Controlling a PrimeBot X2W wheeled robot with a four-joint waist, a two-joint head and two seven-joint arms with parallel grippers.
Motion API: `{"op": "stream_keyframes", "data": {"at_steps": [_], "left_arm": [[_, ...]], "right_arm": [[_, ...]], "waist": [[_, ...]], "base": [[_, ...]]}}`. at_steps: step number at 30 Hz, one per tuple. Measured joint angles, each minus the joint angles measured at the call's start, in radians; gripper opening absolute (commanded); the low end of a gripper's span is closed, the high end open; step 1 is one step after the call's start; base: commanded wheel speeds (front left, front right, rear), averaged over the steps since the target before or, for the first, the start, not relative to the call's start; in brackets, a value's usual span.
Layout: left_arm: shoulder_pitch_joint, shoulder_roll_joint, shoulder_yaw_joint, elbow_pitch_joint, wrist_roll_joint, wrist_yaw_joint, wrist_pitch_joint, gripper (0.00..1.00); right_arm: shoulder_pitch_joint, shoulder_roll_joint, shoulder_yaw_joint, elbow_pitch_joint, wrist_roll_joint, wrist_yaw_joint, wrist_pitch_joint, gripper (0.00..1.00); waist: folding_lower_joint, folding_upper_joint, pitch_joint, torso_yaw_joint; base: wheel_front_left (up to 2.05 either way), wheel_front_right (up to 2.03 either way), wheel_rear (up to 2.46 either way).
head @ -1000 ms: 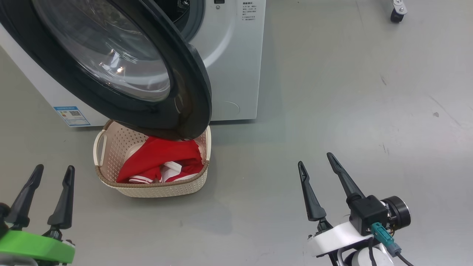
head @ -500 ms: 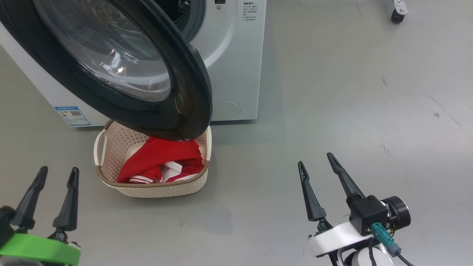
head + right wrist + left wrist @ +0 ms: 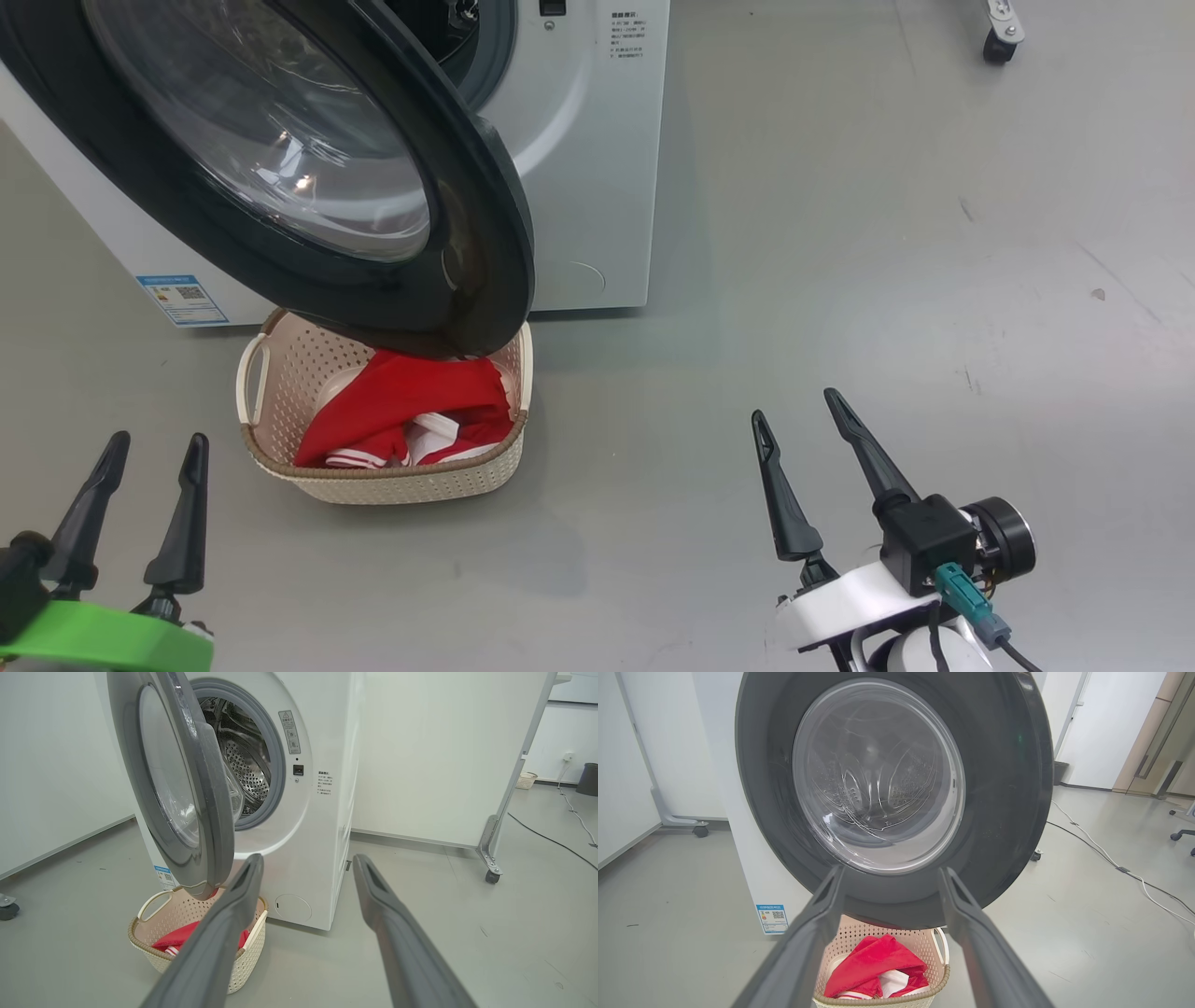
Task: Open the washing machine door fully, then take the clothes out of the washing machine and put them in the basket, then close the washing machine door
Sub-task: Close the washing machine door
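The washing machine (image 3: 579, 140) stands at the upper left with its door (image 3: 485, 233) swung wide open, black rim and clear glass bowl facing me. The door's lower edge hangs over the cream basket (image 3: 411, 485) on the floor in front. The red clothes (image 3: 401, 401) with white trim lie inside the basket. My left gripper (image 3: 159, 439) is open at the lower left, apart from the basket. My right gripper (image 3: 794, 404) is open at the lower right, holding nothing. The right wrist view shows the steel drum (image 3: 243, 760) behind the door (image 3: 210, 812). The left wrist view has the clothes (image 3: 873, 966) between my fingers.
A blue label (image 3: 182, 297) is on the machine's front. A caster wheel (image 3: 999, 42) of a frame stands at the far right. Cables (image 3: 1111, 858) run across the floor right of the machine. Open grey floor lies between my grippers.
My left gripper has drawn back slightly, toward the view's bottom edge and a little right. The right gripper, door, basket and clothes hold their places; the head view shifted slightly.
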Motion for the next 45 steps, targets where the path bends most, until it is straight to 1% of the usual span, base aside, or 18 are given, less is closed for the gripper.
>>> {"op": "stream_keyframes", "data": {"at_steps": [15, 16, 17, 18, 24, 27, 33, 36, 40, 41, 45], "left_arm": [[0.005, -0.010, -0.008, -0.001, 0.016, 0.000, 0.000, 1.00], [0.005, -0.011, -0.009, -0.002, 0.016, 0.000, 0.000, 1.00], [0.005, -0.011, -0.009, -0.002, 0.017, 0.000, 0.000, 1.00], [0.005, -0.011, -0.010, -0.002, 0.018, 0.000, 0.000, 1.00], [0.005, -0.011, -0.014, -0.012, 0.017, 0.000, 0.000, 1.00], [0.005, -0.011, -0.013, -0.021, 0.017, 0.000, 0.000, 1.00], [0.003, -0.005, -0.013, -0.040, 0.005, 0.000, 0.000, 1.00], [-0.002, 0.000, -0.012, -0.049, -0.002, 0.000, 0.000, 1.00], [-0.021, 0.006, -0.014, -0.061, -0.015, 0.000, 0.000, 1.00], [-0.021, 0.006, -0.014, -0.061, -0.015, 0.000, 0.000, 1.00], [-0.049, 0.009, -0.025, -0.076, -0.034, 0.000, 0.000, 1.00]], "right_arm": [[0.000, 0.000, 0.002, 0.005, -0.006, 0.000, 0.000, 1.00], [-0.001, 0.000, 0.004, 0.002, -0.006, 0.000, 0.000, 0.89], [-0.001, 0.000, 0.007, -0.002, -0.007, 0.000, 0.000, 0.13], [-0.002, 0.000, 0.011, -0.005, -0.008, 0.000, 0.000, 0.00], [-0.018, -0.002, 0.037, -0.019, -0.015, 0.000, 0.000, 0.00], [-0.046, -0.003, 0.064, -0.028, -0.042, 0.000, 0.000, 0.00], [-0.142, -0.007, 0.169, -0.031, -0.103, 0.002, 0.000, 0.00], [-0.203, -0.009, 0.220, -0.025, -0.120, 0.014, 0.000, 0.00], [-0.285, -0.012, 0.288, 0.013, -0.147, 0.037, 0.020, 0.00], [-0.285, -0.012, 0.288, 0.013, -0.147, 0.037, 0.020, 0.00], [-0.361, -0.014, 0.340, 0.034, -0.160, 0.046, 0.046, 0.00]], "waist": [[0.0000, 0.0000, -0.015, -0.001], [0.0000, 0.0000, -0.015, -0.001], [0.0000, 0.0000, -0.015, -0.001], [0.0000, 0.0000, -0.015, 0.000], [0.0000, 0.0000, 0.004, 0.007], [0.0000, 0.0000, 0.019, 0.014], [0.0000, 0.0000, 0.058, 0.031], [0.0000, 0.0000, 0.084, 0.041], [0.0000, 0.0000, 0.121, 0.056], [0.0000, 0.0000, 0.121, 0.056], [0.0000, 0.0000, 0.160, 0.073]], "base": [[0.00, 0.00, 0.00], [0.00, 0.00, 0.00], [0.00, 0.00, 0.00], [0.00, 0.00, 0.00], [0.00, 0.00, 0.00], [0.00, 0.00, 0.00], [0.00, 0.00, 0.00], [0.00, 0.00, 0.00], [0.00, 0.00, 0.00], [0.00, 0.00, 0.00], [0.00, 0.00, 0.00]]}}
